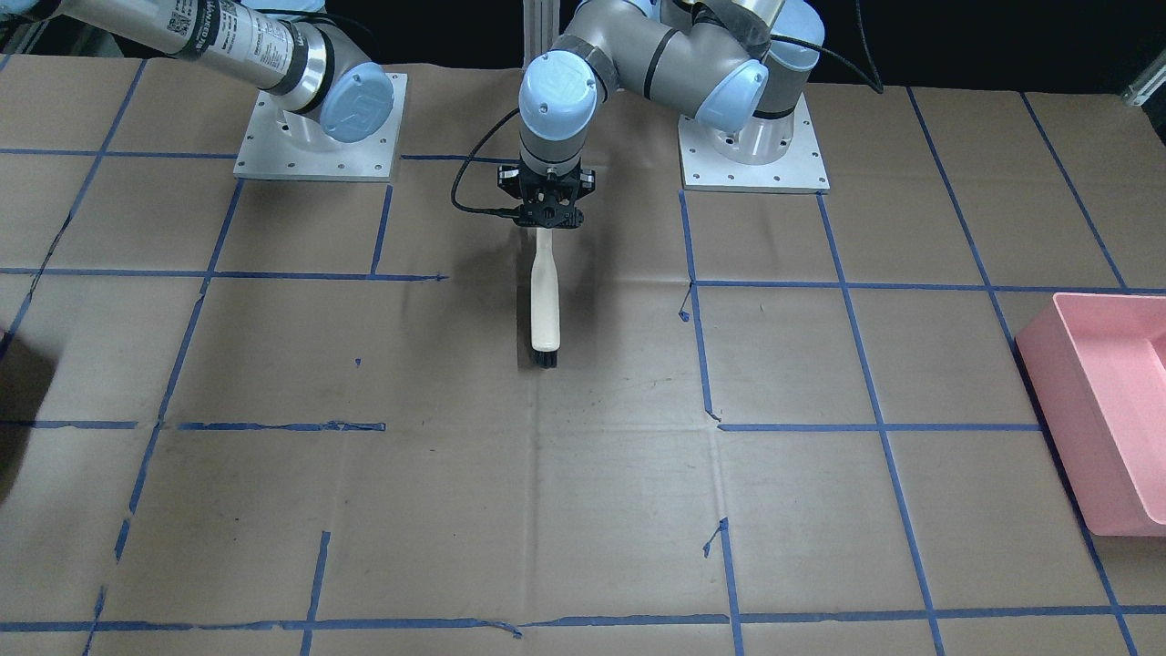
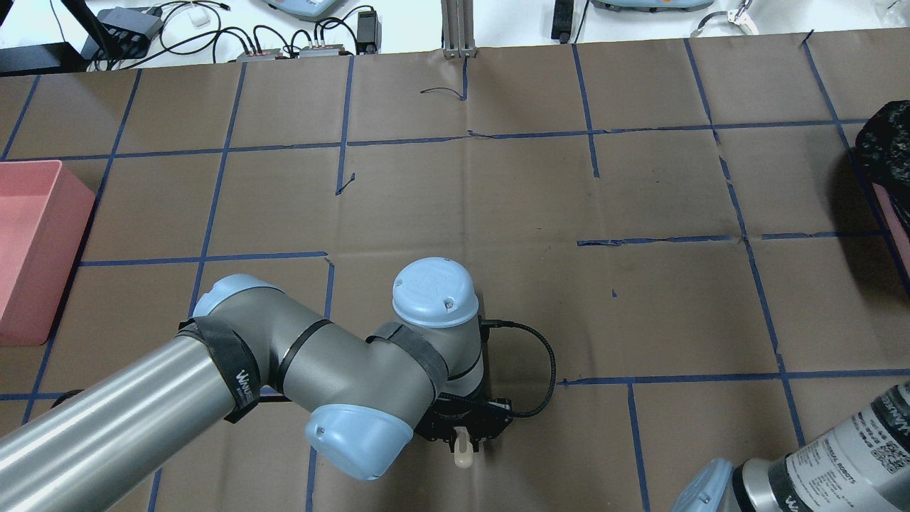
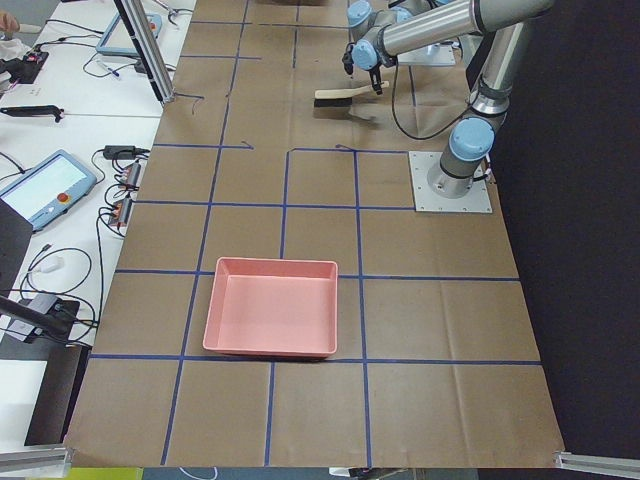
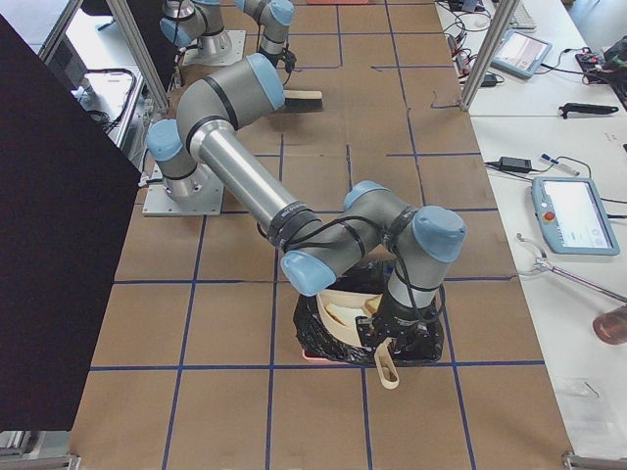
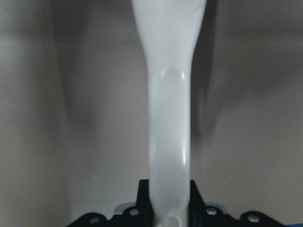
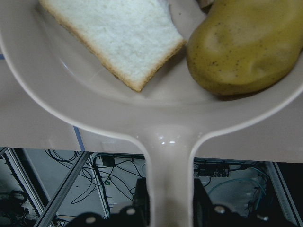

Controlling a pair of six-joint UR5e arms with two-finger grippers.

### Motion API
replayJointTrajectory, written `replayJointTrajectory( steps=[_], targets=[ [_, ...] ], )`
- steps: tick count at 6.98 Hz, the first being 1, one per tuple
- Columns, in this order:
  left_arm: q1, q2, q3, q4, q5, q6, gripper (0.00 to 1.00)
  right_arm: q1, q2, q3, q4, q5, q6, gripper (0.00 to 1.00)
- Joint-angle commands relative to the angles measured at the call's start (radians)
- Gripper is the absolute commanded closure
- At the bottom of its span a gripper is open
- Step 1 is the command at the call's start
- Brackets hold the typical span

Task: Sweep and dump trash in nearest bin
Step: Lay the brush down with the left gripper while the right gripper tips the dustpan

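As the right wrist view records, the right gripper (image 6: 169,203) is clamped on the flat handle of one dustpan (image 6: 94,99), which is smooth, glossy cream plastic with a rounded scoop ahead of the fingers. Three items of trash can be counted in that scoop. One is a piece of white bread (image 6: 113,38), porous with a thin tan crust. Another is a fruit (image 6: 246,45), rounded, olive-yellow and brown-speckled, and it touches the bread's corner. A tan scrap at the frame's top edge cannot be identified. Only the exterior right view shows that the pan hangs over one black-lined bin (image 4: 315,338), directly below the gripper. Whether pan and liner touch cannot be told. The left gripper (image 1: 545,217) grips one brush (image 1: 545,301) by the narrow end of its cream handle. The handle widens away from the fingers and ends in short black bristles. The exterior left view shows the brush raised clear of the table (image 1: 547,510), which is covered in brown paper gridded with blue tape. One pink bin (image 2: 28,249), a shallow rectangular one, sits well apart from the left gripper, on the side away from the right gripper.
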Motion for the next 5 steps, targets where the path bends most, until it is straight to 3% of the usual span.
replayJointTrajectory(
  steps=[1, 2, 5],
  targets=[
    [0.002, -0.001, -0.003, 0.002, 0.002, 0.002, 0.54, 0.000, -0.049, 0.061, -0.030, 0.003, 0.000, 0.92],
    [0.002, -0.002, -0.003, 0.029, 0.002, 0.002, 0.38, 0.000, -0.061, 0.091, -0.061, 0.000, 0.000, 0.92],
    [0.013, 0.027, 0.016, 0.049, 0.001, 0.011, 0.25, 0.000, -0.124, 0.267, -0.279, -0.104, -0.002, 0.91]
  ],
)
